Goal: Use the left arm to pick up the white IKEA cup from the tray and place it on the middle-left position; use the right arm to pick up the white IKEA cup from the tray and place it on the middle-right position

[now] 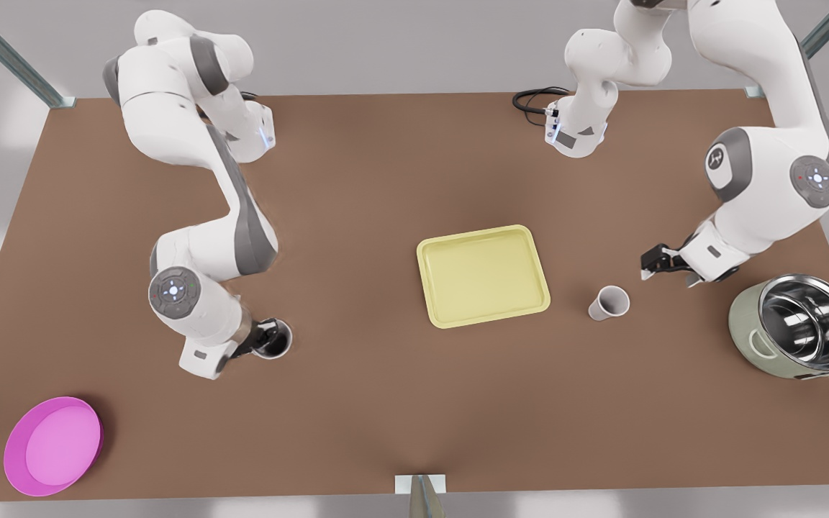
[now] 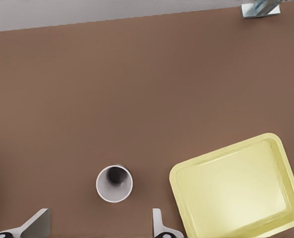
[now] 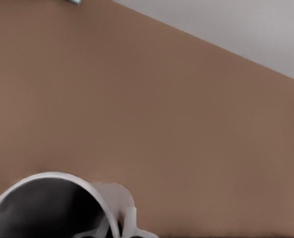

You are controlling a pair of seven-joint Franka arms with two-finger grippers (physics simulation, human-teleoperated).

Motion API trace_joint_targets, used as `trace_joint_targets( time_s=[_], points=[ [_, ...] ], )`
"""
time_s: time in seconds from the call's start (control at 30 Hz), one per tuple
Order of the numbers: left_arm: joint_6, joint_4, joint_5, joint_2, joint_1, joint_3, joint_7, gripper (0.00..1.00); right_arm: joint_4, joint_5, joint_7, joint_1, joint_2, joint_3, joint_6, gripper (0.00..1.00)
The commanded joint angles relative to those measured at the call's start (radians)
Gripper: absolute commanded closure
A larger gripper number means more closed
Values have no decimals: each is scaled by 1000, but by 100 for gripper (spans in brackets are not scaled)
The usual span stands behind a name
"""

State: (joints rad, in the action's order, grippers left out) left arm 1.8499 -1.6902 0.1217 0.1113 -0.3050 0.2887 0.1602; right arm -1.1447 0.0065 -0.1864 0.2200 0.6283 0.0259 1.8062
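A pale yellow tray (image 1: 483, 277), a shallow rectangle with rounded corners and a low raised rim, lies empty near the middle of a plain brown table (image 1: 386, 180). Its surface looks smooth and matte.

At about 4 o'clock from the tray in the front view, near it but apart, a small white cup (image 1: 609, 302) stands mouth up on bare tabletop. It is round with a thin rim and a shadowed inside. In the left wrist view the same cup (image 2: 114, 183) sits beside the tray (image 2: 236, 193), not touching it. The left gripper (image 1: 648, 272) hovers just beyond this cup, at about 2 o'clock from it. Its two grey fingers (image 2: 35, 224) are spread wide, with nothing between them.

At about 8 o'clock from the tray, well apart, a second white cup (image 1: 275, 339) is pinched at its rim by the right gripper (image 1: 265, 337). In the right wrist view the curved white wall and dark inside of this second cup (image 3: 47, 208) sit close, with a finger (image 3: 127, 223) against the rim. Whether it rests on the table cannot be told.

Farther out, a round glossy pink dish (image 1: 53, 446) lies towards 8 o'clock near the table corner. A pale green pot (image 1: 799, 324) with a shiny steel lining stands at about 3 o'clock.
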Motion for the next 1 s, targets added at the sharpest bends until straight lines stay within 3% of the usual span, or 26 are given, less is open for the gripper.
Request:
trace_joint_targets(
  time_s=[0.0,0.13,0.43,0.6,0.77,0.93,0.97],
  points=[
    [-21,1,-17,-2,-16,-3,-142,0,-3,4,-903,-60,19,-1,34,88],
    [-21,1,-45,2,-17,-10,-142,0,-3,6,-986,-94,100,0,277,88],
    [-21,3,-45,5,-17,-10,-142,0,-4,36,-1004,-103,199,8,515,88],
    [-21,3,-73,7,-29,-10,-143,0,-30,115,-1004,-143,226,39,524,88],
    [-21,3,-71,7,-31,-10,-143,0,-161,234,-1021,-146,228,40,515,88],
    [-23,3,-73,8,-31,-10,-143,0,-161,234,-1021,-148,237,39,507,88],
    [-23,3,-71,8,-31,-10,-143,0,-159,234,-1021,-148,234,39,506,80]
  ],
)
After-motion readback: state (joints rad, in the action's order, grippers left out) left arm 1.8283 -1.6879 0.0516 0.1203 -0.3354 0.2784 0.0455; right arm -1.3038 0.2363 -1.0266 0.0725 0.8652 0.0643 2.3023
